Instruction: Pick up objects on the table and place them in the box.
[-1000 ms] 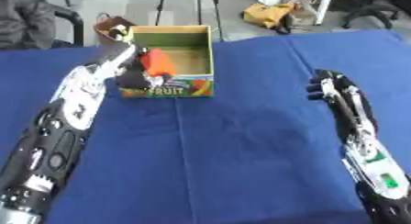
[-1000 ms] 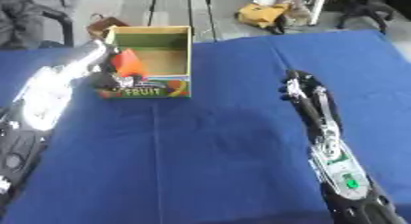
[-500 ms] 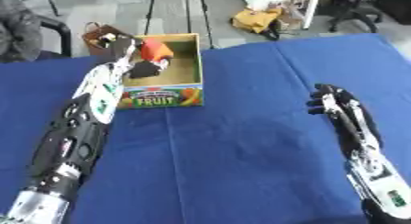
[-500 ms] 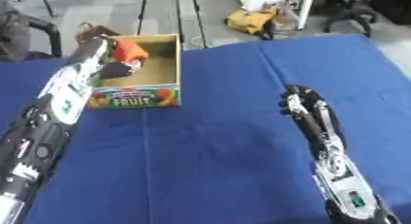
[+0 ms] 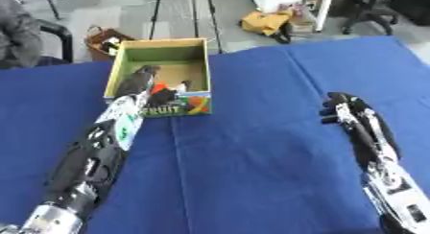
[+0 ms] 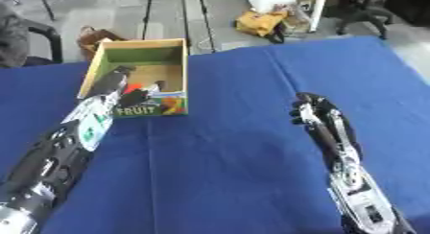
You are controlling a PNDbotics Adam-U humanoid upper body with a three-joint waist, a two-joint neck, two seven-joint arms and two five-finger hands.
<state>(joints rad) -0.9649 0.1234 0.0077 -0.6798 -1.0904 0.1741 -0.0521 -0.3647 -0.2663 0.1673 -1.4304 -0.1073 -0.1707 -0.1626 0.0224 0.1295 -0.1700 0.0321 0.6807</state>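
Your left hand is over the box right now, reaching in across its near-left wall, arm stretched up from the table's near-left corner. The fingers point down into the box and look curled, but you cannot tell whether they grip anything; a red-orange object shows just beside them inside, with a small white-and-dark shape next to it. Whether the fingers touch either one, the views do not settle.

The box sits at the far edge of the table, left of centre, open on top, green inside, with a printed front panel reading FRUIT facing you. The red-orange object lies in the near part of the box, against that front wall.

Your right hand is held above the blue cloth toward the right side, well apart from the box, fingers pointing away from you and slightly bent, holding nothing. Its forearm runs back to the near-right corner.

Beyond the far edge you see floor, a chair at the left and a yellow bag.
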